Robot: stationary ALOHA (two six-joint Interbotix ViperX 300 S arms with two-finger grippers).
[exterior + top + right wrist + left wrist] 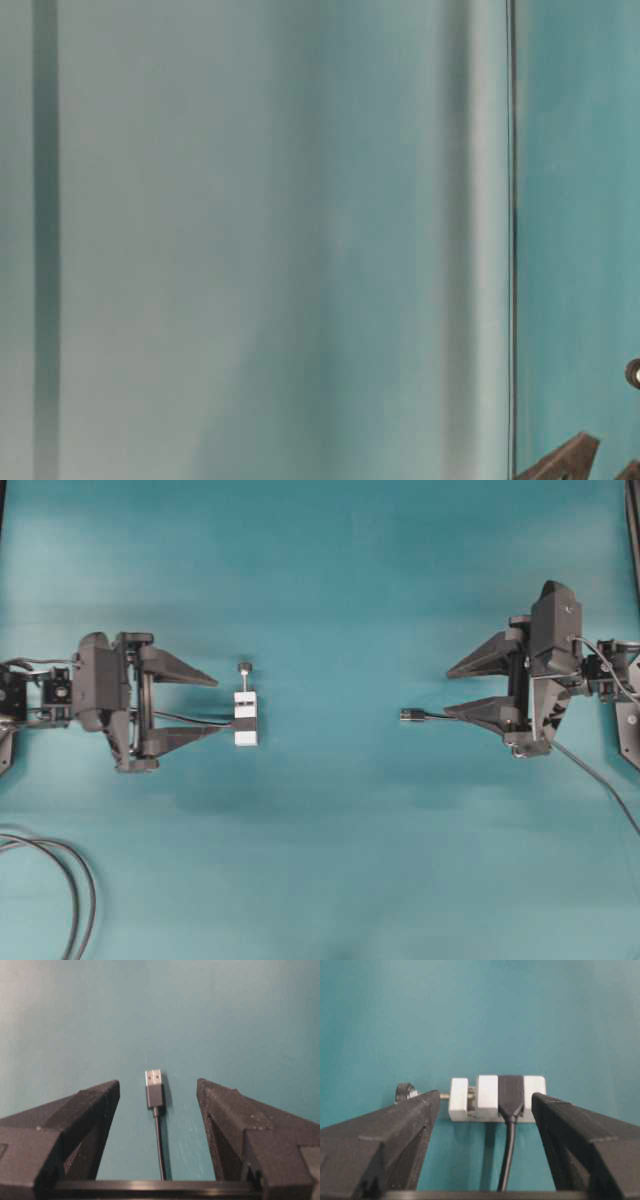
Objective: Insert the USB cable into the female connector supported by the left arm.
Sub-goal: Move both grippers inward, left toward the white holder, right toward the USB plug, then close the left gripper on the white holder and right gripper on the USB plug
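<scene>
A: Left side first. The left claw [205, 705] stands wide open and holds nothing. The female connector [245, 719] lies flat on the surface [330, 590], left of the middle, just past the fingertips, with its knobbed pin [244, 667] pointing toward the far edge.

B: Handling?

A: I judge it light and rigid: a white block with a black band, so likely to skid on the smooth surface if nudged. Its own thin cable [507, 1157] runs back between the fingers and should flex freely. Take hold across the two white flanks, leaving clear the mouth that I take to face the right side.

B: And the right?

A: The right claw [455, 690] is also spread fully and empty. The USB cable [159, 1145] lies between its fingers; the plug [410, 716] rests on the surface right of the middle, metal tip toward the connector, well apart from it.

B: Grip point?

A: On the dark plastic plug body [154, 1095], behind the metal tip [153, 1077]. The plug looks stiff and small; the cord is limp and would not steer it. The thin plug is probably easy to pinch askew.
</scene>
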